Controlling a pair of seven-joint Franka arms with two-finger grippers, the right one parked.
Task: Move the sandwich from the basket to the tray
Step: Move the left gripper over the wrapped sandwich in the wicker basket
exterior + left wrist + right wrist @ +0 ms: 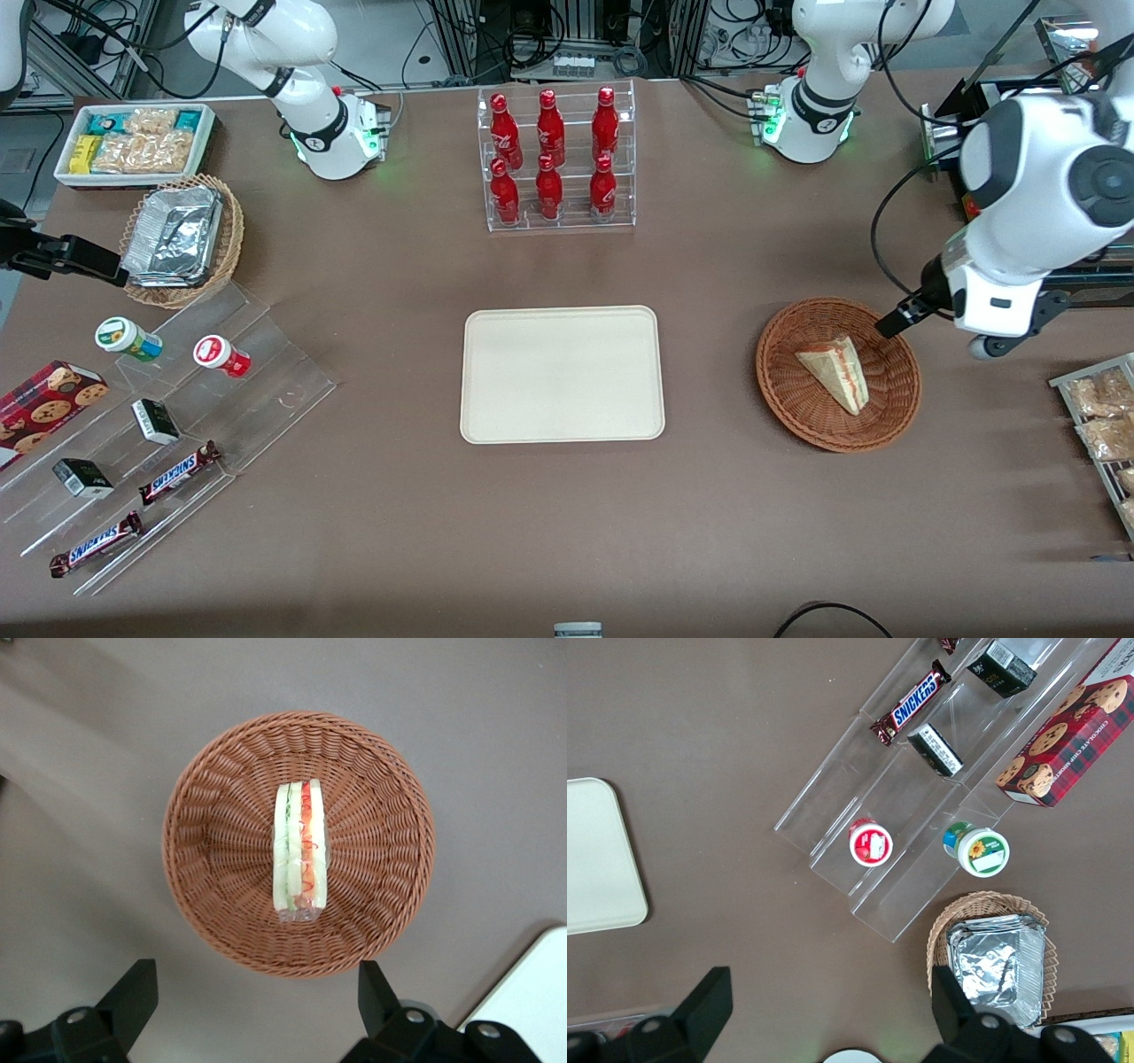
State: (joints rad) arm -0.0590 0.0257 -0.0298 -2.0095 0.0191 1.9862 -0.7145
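Hovering above the basket point(299, 843), your gripper point(257, 1005) has its fingers spread wide and holds nothing. You can see the sandwich point(299, 850) lying in the middle of the basket, filling edge up. Your tray point(562, 373) sits on the bench point(399, 532), well apart toward the parked arm's end.

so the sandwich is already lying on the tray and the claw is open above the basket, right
Not quite. The sandwich lies in the basket, not on the tray, which holds nothing; the front view shows both. The rest stands: the left wrist view shows the claw open above the basket.
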